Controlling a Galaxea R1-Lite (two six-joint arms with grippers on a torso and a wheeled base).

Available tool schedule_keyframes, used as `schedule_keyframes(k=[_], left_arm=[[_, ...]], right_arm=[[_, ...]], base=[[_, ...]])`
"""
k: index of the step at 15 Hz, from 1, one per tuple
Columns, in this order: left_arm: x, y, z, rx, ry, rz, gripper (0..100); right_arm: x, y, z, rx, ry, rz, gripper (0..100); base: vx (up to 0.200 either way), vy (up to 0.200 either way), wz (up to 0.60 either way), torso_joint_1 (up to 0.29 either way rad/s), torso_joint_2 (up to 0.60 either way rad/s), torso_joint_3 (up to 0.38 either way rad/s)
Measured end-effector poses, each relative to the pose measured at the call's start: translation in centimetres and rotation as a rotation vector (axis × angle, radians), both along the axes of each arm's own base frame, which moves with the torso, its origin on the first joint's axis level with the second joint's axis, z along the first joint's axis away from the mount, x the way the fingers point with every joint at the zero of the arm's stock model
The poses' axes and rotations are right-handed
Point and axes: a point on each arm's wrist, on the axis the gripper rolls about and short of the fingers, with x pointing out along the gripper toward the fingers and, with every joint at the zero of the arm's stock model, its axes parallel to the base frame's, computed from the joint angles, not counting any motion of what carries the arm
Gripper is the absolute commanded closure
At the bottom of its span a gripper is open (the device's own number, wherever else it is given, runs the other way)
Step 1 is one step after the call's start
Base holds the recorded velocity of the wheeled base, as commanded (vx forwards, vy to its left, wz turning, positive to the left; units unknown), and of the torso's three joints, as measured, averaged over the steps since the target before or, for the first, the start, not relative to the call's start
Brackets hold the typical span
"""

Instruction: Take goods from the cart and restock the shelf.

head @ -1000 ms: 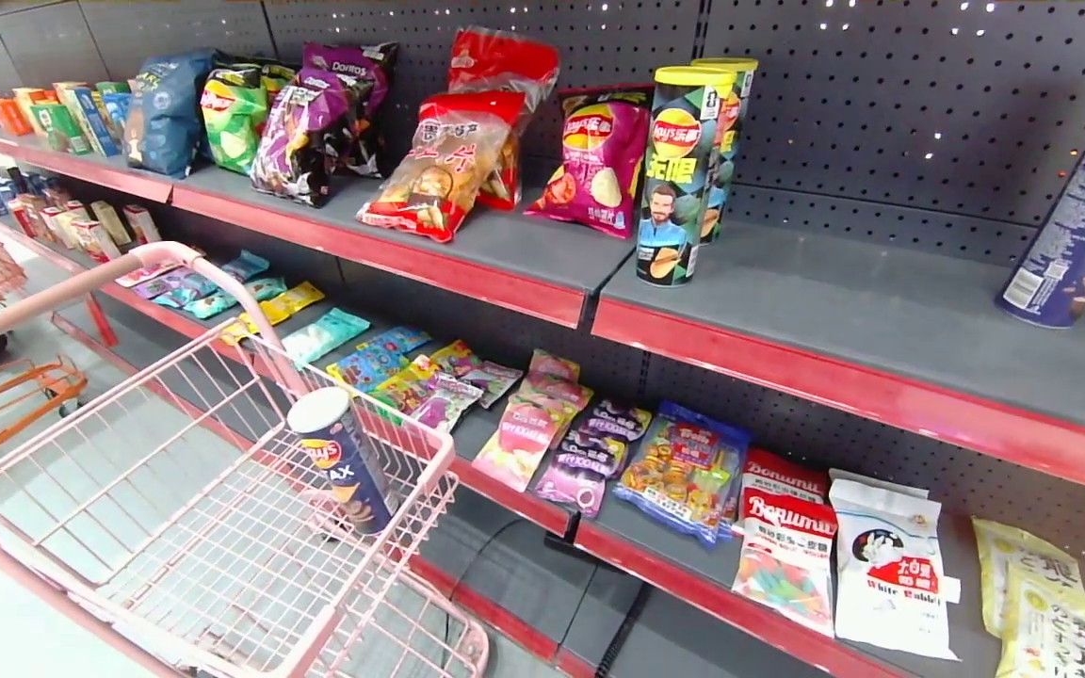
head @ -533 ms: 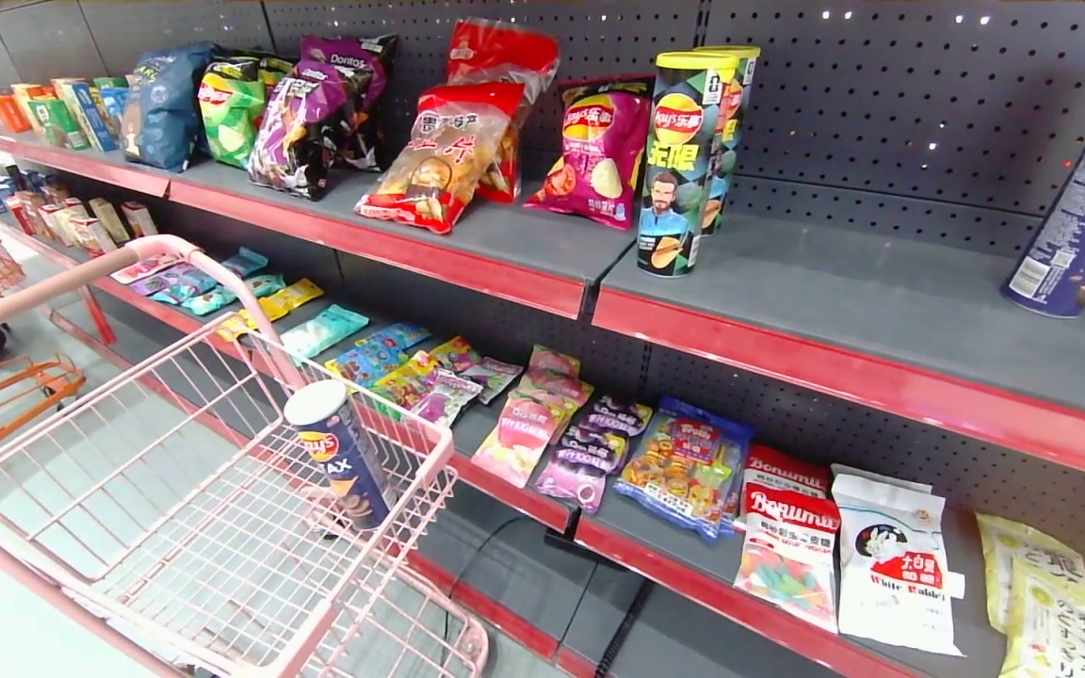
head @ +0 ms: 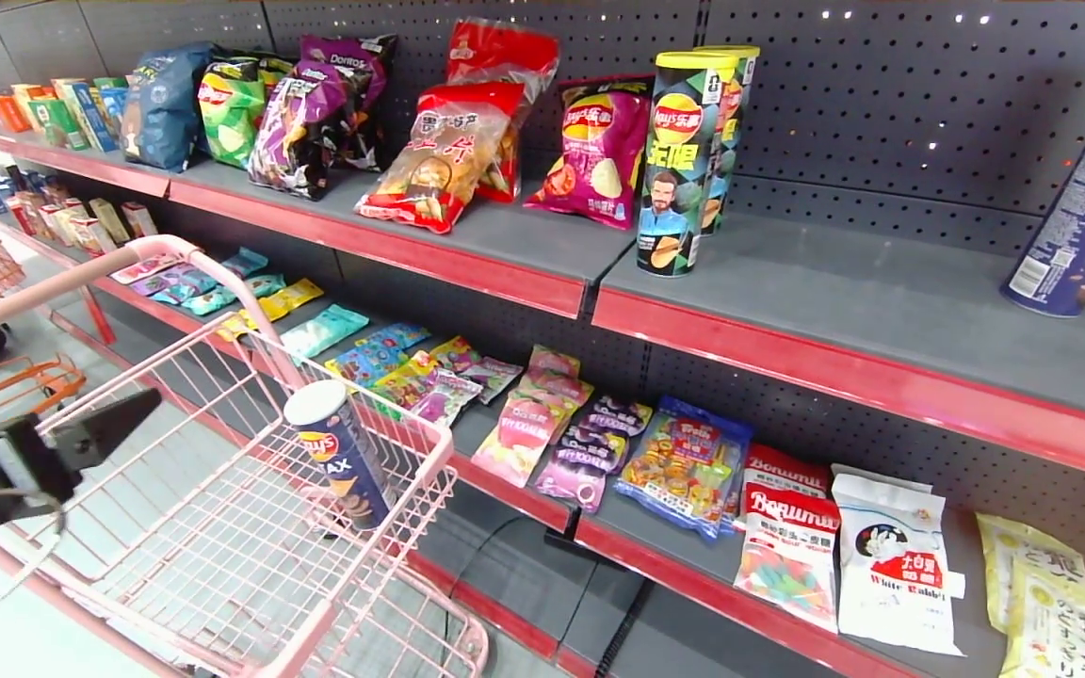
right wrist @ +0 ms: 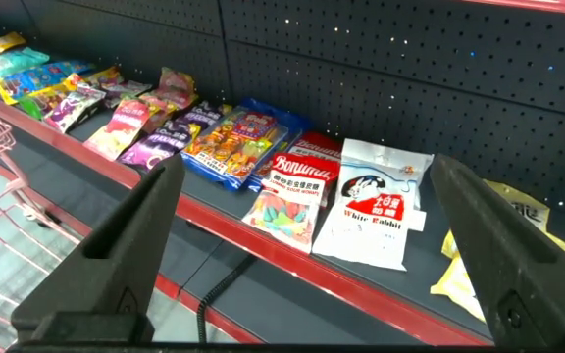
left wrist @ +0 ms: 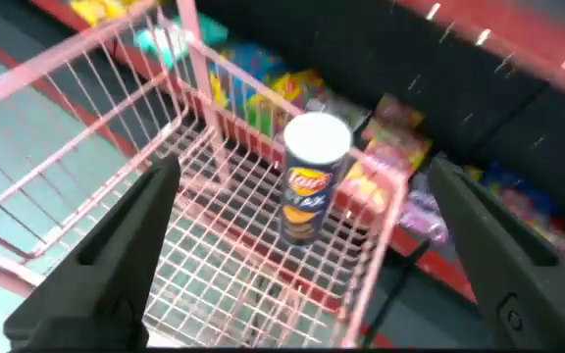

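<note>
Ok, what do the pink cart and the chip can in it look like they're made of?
The cart: likely metal wire and tube with a glossy pink coating; thin welded-looking grid, sheen on the handle. The chip can: probably a paperboard tube with a smooth printed wrap, going by its straight cylinder; its white lid looks like plastic, though neither is certain.

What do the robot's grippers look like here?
The left gripper and right gripper each have two matte black, wedge-shaped fingers tapering toward the tips. The left one also shows a white label and a thin grey cable looping beneath.
</note>
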Motion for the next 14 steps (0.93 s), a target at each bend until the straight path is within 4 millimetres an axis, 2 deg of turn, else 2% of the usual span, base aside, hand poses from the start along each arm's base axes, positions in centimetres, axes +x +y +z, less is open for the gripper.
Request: schedule_keyframes(k=[2,4,7,11,14], left_arm=[[4.6,0.5,-3.2,0.018,0.034,-0.019,0],[7.8,1.0,-6.8,0.05,0.051,-0.05,0],[9.9,1.3,-11.4,0.077,0.141,-0.135,0],[12.6,0.8,-14.2,0.111,0.151,-0.204,0],[14.7,-0.4,-15.1,0.119,0.137,-0.254,0]], right_arm=[[0.0,0.0,0.0,0.0,0.0,0.0,0],[0.0,0.0,0.0,0.0,0.0,0.0,0],[0.0,0.0,0.0,0.0,0.0,0.0,0],[0.0,0.0,0.0,-0.001,0.0,0.001,0],[0.0,0.0,0.0,-0.001,0.0,0.0,0]], base=[[0.0,0.0,0.0,0.0,0.0,0.0],[0.0,0.0,0.0,0.0,0.0,0.0],[0.0,0.0,0.0,0.0,0.0,0.0],[0.0,0.0,0.0,0.0,0.0,0.0],[0.0,0.0,0.0,0.0,0.0,0.0]])
